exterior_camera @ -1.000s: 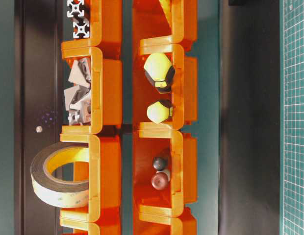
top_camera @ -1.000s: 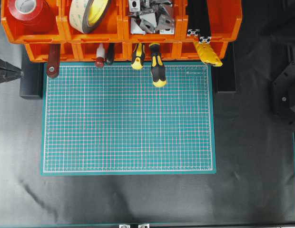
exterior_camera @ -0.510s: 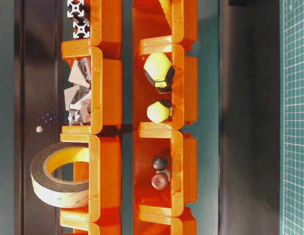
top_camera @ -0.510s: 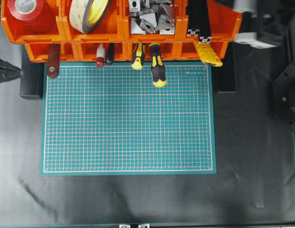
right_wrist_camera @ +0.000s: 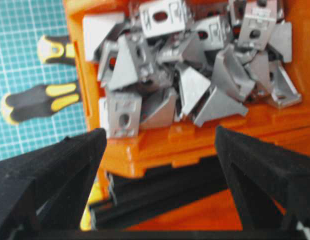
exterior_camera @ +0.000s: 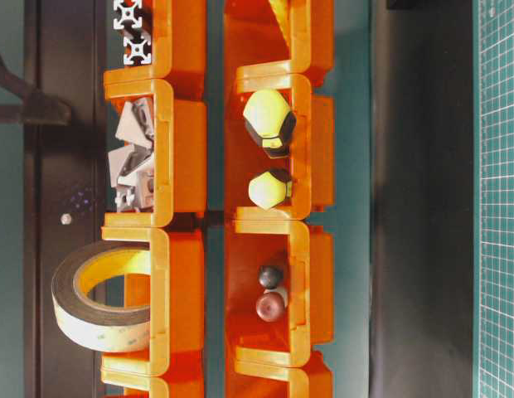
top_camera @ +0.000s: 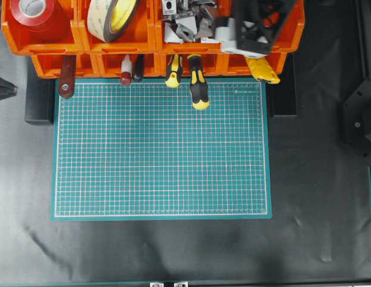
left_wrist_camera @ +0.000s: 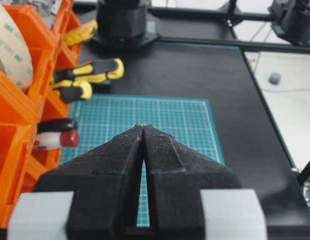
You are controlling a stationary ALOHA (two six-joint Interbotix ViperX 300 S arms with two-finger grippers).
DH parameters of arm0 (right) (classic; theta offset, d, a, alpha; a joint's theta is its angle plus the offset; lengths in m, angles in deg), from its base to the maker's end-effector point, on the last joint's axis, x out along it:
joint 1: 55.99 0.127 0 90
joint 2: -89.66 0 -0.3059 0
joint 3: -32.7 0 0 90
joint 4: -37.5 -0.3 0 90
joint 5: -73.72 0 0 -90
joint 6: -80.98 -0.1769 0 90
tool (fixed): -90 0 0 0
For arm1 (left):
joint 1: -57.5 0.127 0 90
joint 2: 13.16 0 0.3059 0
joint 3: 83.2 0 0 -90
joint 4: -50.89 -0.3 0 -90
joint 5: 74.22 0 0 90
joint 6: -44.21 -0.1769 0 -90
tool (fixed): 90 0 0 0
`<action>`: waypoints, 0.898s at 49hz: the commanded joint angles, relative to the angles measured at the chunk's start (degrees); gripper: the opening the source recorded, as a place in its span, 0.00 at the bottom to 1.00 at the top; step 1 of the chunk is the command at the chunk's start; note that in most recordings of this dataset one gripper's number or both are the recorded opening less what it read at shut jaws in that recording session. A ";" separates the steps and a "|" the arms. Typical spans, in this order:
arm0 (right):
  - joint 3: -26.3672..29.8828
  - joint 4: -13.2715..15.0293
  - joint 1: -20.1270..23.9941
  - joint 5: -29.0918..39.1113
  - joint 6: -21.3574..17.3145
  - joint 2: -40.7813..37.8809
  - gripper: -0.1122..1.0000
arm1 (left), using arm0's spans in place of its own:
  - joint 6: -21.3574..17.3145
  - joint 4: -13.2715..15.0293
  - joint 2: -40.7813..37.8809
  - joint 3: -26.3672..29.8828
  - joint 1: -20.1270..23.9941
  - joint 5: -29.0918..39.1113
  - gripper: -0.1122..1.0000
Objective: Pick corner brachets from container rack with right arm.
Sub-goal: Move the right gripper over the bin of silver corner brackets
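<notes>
the green cutting mat [top_camera: 161, 149] lies bare, leaving open room across the worktop [top_camera: 317, 179] for a pass. along its far edge the container rack [top_camera: 54, 42] forms a wall, with 2 yellow-black screwdriver handles [top_camera: 197, 89] and a red handle [top_camera: 66, 76] jutting over the mat. the right arm's end effector [right_wrist_camera: 157, 150], fingers wide apart, hangs above the heaped corner brachets [right_wrist_camera: 195, 75]; orange bin walls [right_wrist_camera: 160, 145] flank the heap.

Right arm [top_camera: 255, 27] now swung in over the container rack [top_camera: 137, 45], covering the upper right bin. Left gripper [top_camera: 3, 88] still at the left edge.
</notes>
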 commanded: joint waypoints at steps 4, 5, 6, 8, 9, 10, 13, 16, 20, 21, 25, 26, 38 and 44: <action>2.99 0.09 -0.53 0.09 -1.41 -2.20 0.87 | 0.18 -0.18 -0.09 1.85 -0.18 0.00 0.10; 3.08 0.09 -0.53 0.18 -1.49 -2.55 0.87 | 0.18 -0.26 -0.09 1.76 -0.18 0.00 0.10; 3.25 0.09 -0.53 0.09 -1.49 -2.90 0.87 | 0.18 -0.18 -0.09 1.85 -0.18 0.00 0.10; 3.52 0.09 -0.53 -0.18 -1.49 -3.60 0.87 | 0.18 -0.18 -0.09 1.85 -0.26 0.09 0.10; 3.69 -0.09 -0.53 -0.35 -1.49 -3.87 0.87 | 0.18 -0.26 -0.09 1.85 -0.18 0.00 0.10; 3.87 -0.09 -0.53 -0.53 -1.49 -4.04 0.87 | 0.18 -0.18 -0.18 1.85 -0.18 0.00 0.10; 4.39 -0.53 -0.53 -1.05 -1.58 -4.57 0.87 | 0.18 -0.26 -0.09 1.85 -0.18 0.00 0.10; 4.83 -0.97 -0.53 -1.67 -1.49 -5.01 0.87 | 0.18 -0.18 0.00 1.85 -0.26 0.00 0.10; 4.92 -1.05 -0.53 -1.85 -1.49 -5.36 0.87 | 0.18 -0.18 -0.09 1.85 -0.18 0.09 0.10; 4.92 -1.05 -0.53 -1.85 -1.49 -5.45 0.87 | 0.18 -0.18 -0.09 1.85 -0.18 0.09 0.10; 4.57 -1.05 -0.53 -1.85 -1.41 -5.71 0.87 | 0.09 -0.26 -0.09 1.85 -0.18 0.18 0.10; 4.57 -1.05 -0.53 -1.85 -1.41 -5.80 0.87 | 0.09 -0.18 -0.09 1.85 -0.18 0.26 0.10; 4.13 -1.05 -1.14 -1.76 -1.14 -7.56 0.87 | 0.09 -0.18 -0.09 1.85 -0.18 0.79 0.10; 3.52 -0.18 -2.64 -1.67 -0.97 -8.00 0.87 | 0.18 -0.18 -0.09 1.85 -0.18 0.79 0.10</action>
